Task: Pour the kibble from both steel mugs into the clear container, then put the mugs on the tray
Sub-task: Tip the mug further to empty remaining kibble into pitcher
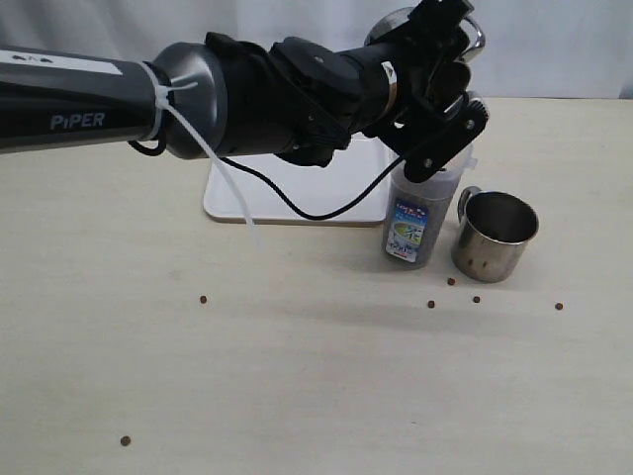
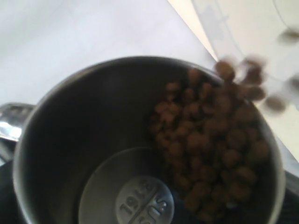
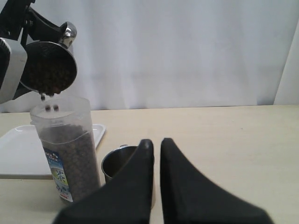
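Observation:
My left gripper (image 1: 440,89) reaches across the middle and is shut on a steel mug (image 1: 391,25), tipped mouth-down over the clear container (image 1: 420,223). In the left wrist view the mug (image 2: 84,140) shows kibble (image 2: 210,149) sliding over its lip. In the right wrist view pellets (image 3: 51,107) drop from that mug (image 3: 49,67) into the container (image 3: 70,149), which is filled well past half. The second steel mug (image 1: 495,236) stands upright right of the container. In front of this mug (image 3: 117,161), my right gripper (image 3: 156,144) is shut and holds nothing.
The white tray (image 1: 297,193) lies behind the container, partly under the left arm. Stray pellets (image 1: 203,299) lie scattered on the beige table, several near the standing mug (image 1: 450,282). A white curtain backs the scene.

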### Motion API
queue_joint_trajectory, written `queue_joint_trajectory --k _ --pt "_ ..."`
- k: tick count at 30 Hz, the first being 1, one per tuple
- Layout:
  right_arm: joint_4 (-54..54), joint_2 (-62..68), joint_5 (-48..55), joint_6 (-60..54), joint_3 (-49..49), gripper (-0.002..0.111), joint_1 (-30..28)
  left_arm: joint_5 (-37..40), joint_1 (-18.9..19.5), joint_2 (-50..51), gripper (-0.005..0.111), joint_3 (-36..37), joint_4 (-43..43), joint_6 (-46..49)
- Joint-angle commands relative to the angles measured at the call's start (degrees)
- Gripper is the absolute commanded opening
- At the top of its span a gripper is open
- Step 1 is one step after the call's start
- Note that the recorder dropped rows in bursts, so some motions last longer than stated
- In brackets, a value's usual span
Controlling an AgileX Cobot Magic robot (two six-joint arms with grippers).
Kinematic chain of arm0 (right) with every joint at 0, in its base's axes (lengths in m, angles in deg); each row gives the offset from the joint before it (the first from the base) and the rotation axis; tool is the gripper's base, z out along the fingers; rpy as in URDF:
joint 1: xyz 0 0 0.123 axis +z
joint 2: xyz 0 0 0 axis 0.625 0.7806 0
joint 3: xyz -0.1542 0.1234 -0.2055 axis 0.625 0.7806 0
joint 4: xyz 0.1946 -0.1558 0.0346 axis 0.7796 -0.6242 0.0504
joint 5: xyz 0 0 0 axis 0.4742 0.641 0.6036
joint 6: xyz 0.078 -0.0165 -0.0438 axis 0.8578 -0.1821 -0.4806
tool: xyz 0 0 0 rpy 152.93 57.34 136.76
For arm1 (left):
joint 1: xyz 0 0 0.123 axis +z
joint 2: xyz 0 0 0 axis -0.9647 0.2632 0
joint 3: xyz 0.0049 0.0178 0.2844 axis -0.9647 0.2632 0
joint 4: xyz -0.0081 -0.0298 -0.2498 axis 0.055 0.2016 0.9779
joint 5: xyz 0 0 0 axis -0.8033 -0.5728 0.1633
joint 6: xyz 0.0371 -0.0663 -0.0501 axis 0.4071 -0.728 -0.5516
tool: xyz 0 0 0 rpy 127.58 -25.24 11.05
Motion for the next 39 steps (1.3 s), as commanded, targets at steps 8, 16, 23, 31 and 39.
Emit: queue_joint_trajectory --k 8,16,23,31,39 --pt "0.3 -0.1 0.0 -0.3 0.3 0.004 0.2 2.0 -1.8 -0.4 0.000 -0.7 -0.2 3.2" --pt "0.3 -0.1 0.0 -0.3 0.3 0.004 0.2 2.3 -2.2 -0.4 0.000 -0.7 -0.2 5.5" --pt "0.3 -0.1 0.0 -0.3 0.3 0.004 0.2 2.3 -2.2 -0.4 0.000 -0.7 -0.2 11.1" --pt "0.3 -0.1 0.0 -0.3 0.3 0.004 0.2 1.9 -2.5 -0.4 0.000 -0.7 -0.2 15.2" --pt "0.3 -0.1 0.0 -0.3 0.3 0.004 0.2 3.6 -3.6 -0.4 0.000 -0.7 -0.2 18.5"
